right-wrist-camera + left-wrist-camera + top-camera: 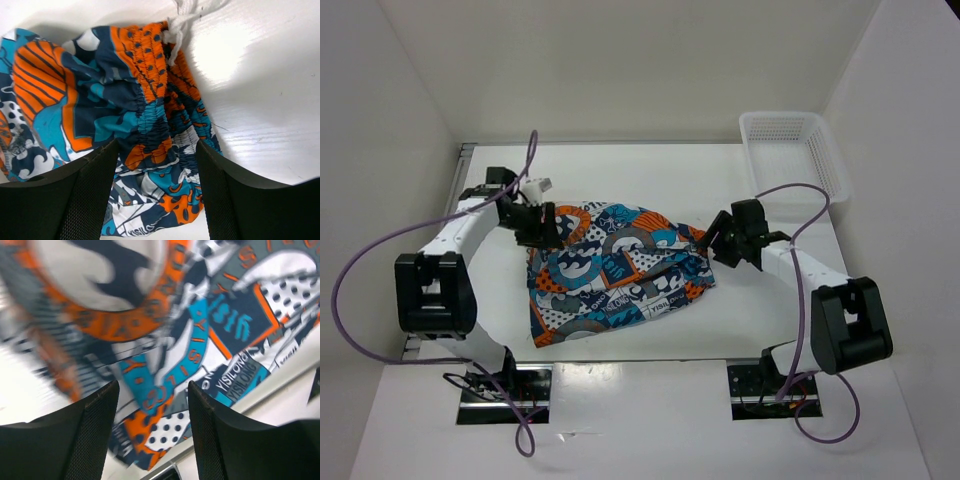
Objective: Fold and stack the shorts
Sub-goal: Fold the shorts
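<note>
Shorts (615, 270) lie bunched mid-desk (620, 170). Both grippers stand wide: left gripper (544, 226) at the shorts' left edge, right gripper (712, 242) straddling the waistband (150, 90). I should pinch the outer edges only, then draw apart evenly.

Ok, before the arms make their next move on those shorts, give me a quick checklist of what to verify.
1. The left hand is open at the left end of the shorts: ok.
2. The right hand is open with the gathered waistband between its fingers: ok.
3. Cloth gripped by either hand: not ok, both sets of jaws stand apart.
4. Shorts lying flat for folding: not ok, rumpled and bunched toward the right.
5. White drawstring clear of the right fingers: ok, it lies beyond them.
6. Basket apart from the shorts: ok.
</note>
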Action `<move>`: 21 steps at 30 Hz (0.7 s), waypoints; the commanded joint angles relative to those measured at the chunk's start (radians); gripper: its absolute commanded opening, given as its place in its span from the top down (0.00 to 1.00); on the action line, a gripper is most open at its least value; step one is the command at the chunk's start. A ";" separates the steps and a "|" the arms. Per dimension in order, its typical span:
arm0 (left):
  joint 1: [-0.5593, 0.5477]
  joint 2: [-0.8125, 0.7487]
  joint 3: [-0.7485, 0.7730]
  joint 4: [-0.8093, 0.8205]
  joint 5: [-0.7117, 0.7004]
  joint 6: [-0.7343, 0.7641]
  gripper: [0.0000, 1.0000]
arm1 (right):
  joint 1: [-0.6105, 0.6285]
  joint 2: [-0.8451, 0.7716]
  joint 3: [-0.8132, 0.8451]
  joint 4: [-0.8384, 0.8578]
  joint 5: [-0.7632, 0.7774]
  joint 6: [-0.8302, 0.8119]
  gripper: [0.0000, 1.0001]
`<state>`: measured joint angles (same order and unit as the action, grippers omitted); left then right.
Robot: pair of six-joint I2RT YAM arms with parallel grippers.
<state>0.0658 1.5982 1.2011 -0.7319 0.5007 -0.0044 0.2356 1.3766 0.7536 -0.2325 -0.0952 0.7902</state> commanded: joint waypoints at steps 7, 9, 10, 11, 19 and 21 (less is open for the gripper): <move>-0.018 0.111 -0.069 0.040 -0.001 0.004 0.35 | -0.004 0.030 0.026 0.016 -0.064 -0.013 0.32; -0.018 0.111 -0.069 0.064 -0.001 0.004 0.34 | -0.004 0.030 0.016 0.028 -0.077 -0.012 0.32; -0.009 0.111 -0.069 0.065 -0.001 0.004 0.34 | -0.004 0.030 0.016 0.038 -0.089 -0.002 0.32; -0.009 0.123 -0.069 0.065 -0.001 0.004 0.34 | -0.004 0.030 0.016 0.038 -0.104 -0.002 0.32; -0.009 0.198 -0.090 0.097 -0.025 0.004 0.34 | -0.004 0.071 0.016 0.096 -0.149 0.020 0.37; -0.009 0.212 -0.100 0.097 -0.025 0.004 0.34 | -0.004 0.072 0.016 0.096 -0.158 0.020 0.40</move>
<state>0.0547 1.7889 1.1187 -0.6498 0.4725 -0.0048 0.2356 1.4334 0.7536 -0.1883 -0.2276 0.7994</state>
